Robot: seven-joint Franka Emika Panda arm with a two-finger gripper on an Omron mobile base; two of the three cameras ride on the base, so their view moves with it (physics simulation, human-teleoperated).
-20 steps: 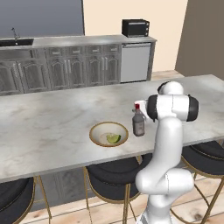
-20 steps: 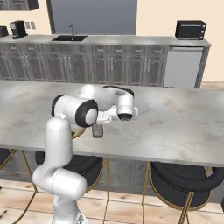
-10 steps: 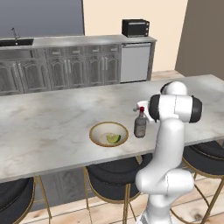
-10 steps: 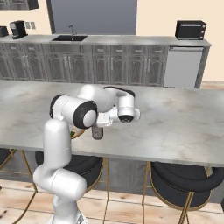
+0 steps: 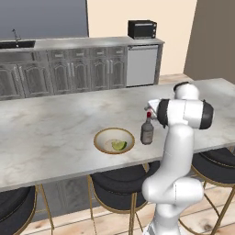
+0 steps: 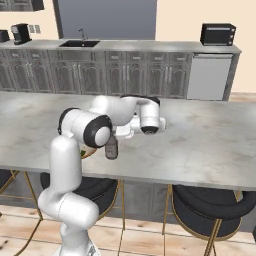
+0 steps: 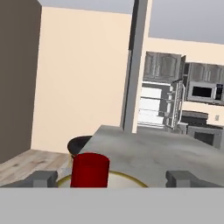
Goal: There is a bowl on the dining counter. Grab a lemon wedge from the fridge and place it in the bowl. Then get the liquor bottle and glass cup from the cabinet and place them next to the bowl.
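The gripper (image 7: 111, 178) stands spread wide, its two dark finger tips well apart on either side of the liquor bottle's red cap (image 7: 89, 170), pinching nothing. A second ago it was pressed in on the bottle; now the bottle stands free.

Working left to right along the bench (image 5: 46, 133): the bowl (image 5: 114, 140) sits near the front edge with the lemon wedge (image 5: 119, 145) lying inside it, toward its right. Just beside the bowl on the right stands the liquor bottle (image 5: 147, 130), upright, grey-bodied with its red cap. The arm's elbow hangs right of that. In the hand view, the fridge (image 7: 159, 103) shows far off with a door open and pale shelves inside.

So the lemon and the bottle look placed; no glass cup is in view.

The risk now is the withdrawal. The finger tips flank the bottle's cap with a wide gap on each side, but a sideways or tilted pull could clip the cap and topple the bottle into the bowl or off the near edge. A straight lift clear would be safer.

Otherwise the bottle, bowl and wedge sit as they did a second ago.
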